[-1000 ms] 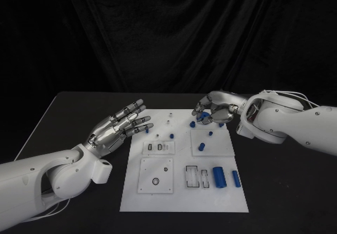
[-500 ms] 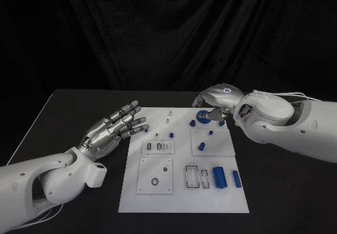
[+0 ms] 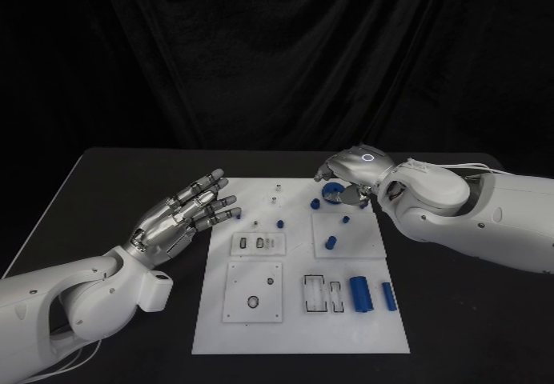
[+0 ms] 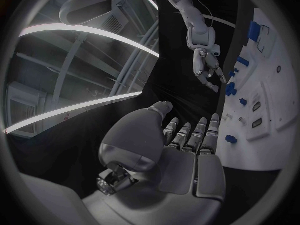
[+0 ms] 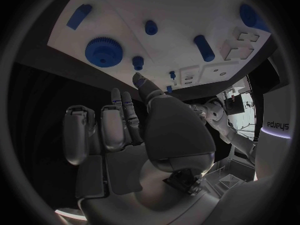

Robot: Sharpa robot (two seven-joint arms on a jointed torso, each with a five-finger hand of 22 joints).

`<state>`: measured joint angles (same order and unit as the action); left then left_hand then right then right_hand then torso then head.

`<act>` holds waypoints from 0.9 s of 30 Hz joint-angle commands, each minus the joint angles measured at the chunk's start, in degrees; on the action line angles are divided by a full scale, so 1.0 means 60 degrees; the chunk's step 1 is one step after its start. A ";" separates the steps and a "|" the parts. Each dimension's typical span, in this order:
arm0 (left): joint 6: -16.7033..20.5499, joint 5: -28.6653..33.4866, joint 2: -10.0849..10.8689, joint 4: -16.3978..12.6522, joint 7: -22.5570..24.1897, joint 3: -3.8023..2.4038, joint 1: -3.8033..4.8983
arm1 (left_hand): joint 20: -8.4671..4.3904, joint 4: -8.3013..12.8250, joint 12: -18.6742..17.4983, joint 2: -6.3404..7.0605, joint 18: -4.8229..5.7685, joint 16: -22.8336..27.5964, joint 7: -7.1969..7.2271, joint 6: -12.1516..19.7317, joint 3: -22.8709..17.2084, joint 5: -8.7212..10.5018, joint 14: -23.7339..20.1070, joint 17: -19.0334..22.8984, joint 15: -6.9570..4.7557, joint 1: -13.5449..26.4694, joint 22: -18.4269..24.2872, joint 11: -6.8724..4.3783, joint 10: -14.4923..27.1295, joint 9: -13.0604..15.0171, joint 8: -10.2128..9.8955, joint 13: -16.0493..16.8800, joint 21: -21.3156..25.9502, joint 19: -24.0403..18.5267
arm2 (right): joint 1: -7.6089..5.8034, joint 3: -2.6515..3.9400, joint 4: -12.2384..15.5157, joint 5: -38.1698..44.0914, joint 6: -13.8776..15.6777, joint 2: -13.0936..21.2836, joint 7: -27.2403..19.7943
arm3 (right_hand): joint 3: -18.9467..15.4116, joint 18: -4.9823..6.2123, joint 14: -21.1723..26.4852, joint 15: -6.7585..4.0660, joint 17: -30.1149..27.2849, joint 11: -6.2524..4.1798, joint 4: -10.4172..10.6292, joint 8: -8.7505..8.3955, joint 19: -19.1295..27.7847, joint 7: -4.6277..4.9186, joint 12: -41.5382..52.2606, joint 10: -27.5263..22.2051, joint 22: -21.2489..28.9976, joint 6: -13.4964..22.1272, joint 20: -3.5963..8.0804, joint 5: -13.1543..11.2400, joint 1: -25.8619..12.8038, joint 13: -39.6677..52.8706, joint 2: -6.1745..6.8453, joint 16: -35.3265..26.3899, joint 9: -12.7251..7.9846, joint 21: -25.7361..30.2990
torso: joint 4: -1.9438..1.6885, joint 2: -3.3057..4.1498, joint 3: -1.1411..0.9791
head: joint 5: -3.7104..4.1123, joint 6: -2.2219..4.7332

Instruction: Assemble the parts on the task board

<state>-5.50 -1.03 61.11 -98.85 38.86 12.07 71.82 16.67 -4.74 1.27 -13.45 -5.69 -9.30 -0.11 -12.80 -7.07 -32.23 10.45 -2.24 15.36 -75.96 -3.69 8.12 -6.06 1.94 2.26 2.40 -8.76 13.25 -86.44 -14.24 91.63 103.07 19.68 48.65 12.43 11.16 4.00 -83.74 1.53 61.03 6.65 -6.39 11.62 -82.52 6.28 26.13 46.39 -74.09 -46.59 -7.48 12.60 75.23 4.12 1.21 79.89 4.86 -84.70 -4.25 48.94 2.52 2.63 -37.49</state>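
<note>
Right hand over the gear
I hung the right hand, fingers curled but gripping nothing, above the blue gear (ready to grasp); left hand stayed spread, clear.

i see a flat white task board carrying small blue plastic parts, on a matte black table; silver metal hands.

A flat black matte counter spreads wide; directly behind the counter's far edge hangs a black, softly folded fabric curtain.
</note>
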 commanded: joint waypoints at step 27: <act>-0.0218 0.0113 -0.0168 0.0198 0.2045 0.0003 0.0002 | 0.0014 0.0046 0.0030 0.0013 0.0084 0.0020 -0.0180 -0.0090 -0.0162 0.0006 -0.0094 0.0000 0.0016 0.0141 0.0018 0.0130 -0.0058 0.0014 -0.0027 0.0025 0.0045 -0.0051 | 0.0379 0.0008 -0.0237 -0.0495 0.0126 -0.0110 -0.0276 | 0.0414 -0.0079 -0.0143 0.0055 0.0079 0.0050 0.0209 -0.0314 0.0094 0.0245 -0.0258 0.0113 0.0141 -0.0298 -0.0067 0.0873 0.0280 -0.0045 0.0121 0.0025 0.0097 0.0088 | 0.0000 -0.0003 0.0018 | 0.0115 -0.0056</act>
<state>-5.80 -0.49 60.21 -97.66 38.87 12.11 71.82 16.67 -4.48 1.27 -13.23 -5.70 -9.30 -0.62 -13.31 -7.65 -32.23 10.24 -2.24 15.56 -75.74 -3.64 8.73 -6.25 1.94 2.26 2.50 -8.76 13.25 -84.43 -14.22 90.47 100.34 19.95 48.18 11.21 13.30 4.00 -83.73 1.53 61.50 6.65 -5.16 9.93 -82.21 7.73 24.78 47.19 -73.31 -48.04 -7.80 17.30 76.34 3.90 1.94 80.14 5.40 -84.32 -4.20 48.93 2.61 3.22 -37.77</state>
